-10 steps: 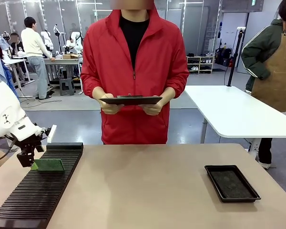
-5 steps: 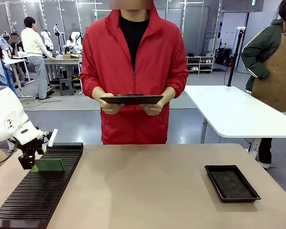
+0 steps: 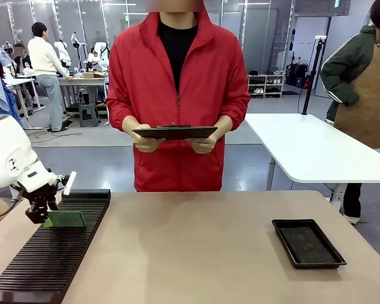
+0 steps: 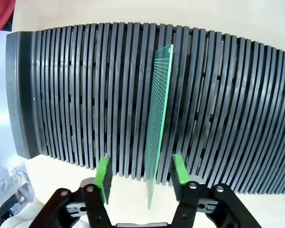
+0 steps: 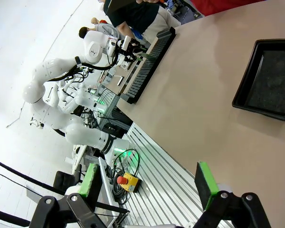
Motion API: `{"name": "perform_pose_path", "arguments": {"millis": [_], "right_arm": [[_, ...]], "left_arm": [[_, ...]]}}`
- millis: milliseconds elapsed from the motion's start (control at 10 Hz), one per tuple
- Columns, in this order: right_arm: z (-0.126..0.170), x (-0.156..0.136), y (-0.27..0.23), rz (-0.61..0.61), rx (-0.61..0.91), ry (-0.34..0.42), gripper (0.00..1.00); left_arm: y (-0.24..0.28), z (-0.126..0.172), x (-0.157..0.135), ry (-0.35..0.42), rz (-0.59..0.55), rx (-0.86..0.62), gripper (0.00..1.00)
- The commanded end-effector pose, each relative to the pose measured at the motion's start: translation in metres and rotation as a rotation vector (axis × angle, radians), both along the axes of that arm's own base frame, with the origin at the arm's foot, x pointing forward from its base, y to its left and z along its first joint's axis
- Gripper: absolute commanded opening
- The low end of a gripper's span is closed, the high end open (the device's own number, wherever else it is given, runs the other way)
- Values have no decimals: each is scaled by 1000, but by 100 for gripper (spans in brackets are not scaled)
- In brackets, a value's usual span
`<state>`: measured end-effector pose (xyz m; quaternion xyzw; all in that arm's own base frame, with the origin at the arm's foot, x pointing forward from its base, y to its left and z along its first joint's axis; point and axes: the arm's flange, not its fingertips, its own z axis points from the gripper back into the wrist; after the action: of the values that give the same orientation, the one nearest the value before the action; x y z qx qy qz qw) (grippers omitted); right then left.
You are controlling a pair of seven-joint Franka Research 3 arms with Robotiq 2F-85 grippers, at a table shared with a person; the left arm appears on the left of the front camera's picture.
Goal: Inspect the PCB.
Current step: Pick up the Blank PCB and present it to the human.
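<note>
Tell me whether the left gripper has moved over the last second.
Yes: the left gripper has dropped slightly toward the slotted rack, straddling the PCB.

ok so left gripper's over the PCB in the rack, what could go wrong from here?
1. The PCB sits off-centre in the open left gripper, nearer one pad; closing might tip it sideways in its slot.
2. It stands edge-on between ribs of the slotted rack; a pull that isn't straight could jam it.

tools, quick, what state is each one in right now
left tool: open, straddling the upright PCB, not clamped on it
right tool: open, holding nothing
</note>
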<state>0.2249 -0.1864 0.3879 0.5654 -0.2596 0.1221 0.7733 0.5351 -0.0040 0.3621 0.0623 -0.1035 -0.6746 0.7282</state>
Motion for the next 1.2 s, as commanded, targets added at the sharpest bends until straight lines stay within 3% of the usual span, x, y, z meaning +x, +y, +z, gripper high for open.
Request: {"name": "perform_pose_path", "arguments": {"millis": [0, 200, 300, 700, 900, 1100], "right_arm": [[0, -1, -1, 4, 4, -7, 100], [0, -1, -1, 4, 4, -7, 100], [0, -1, -1, 4, 4, -7, 100], [0, -1, -1, 4, 4, -7, 100], [0, -1, -1, 4, 4, -7, 100], [0, -1, -1, 4, 4, -7, 100]], "left_arm": [[5, -2, 3, 7, -24, 18, 0], [4, -1, 3, 11, -30, 28, 4], [4, -1, 3, 14, -32, 26, 0], [3, 0, 2, 28, -35, 34, 0], [6, 13, -1, 31, -31, 5, 0], [9, 45, -12, 28, -21, -33, 0]]}}
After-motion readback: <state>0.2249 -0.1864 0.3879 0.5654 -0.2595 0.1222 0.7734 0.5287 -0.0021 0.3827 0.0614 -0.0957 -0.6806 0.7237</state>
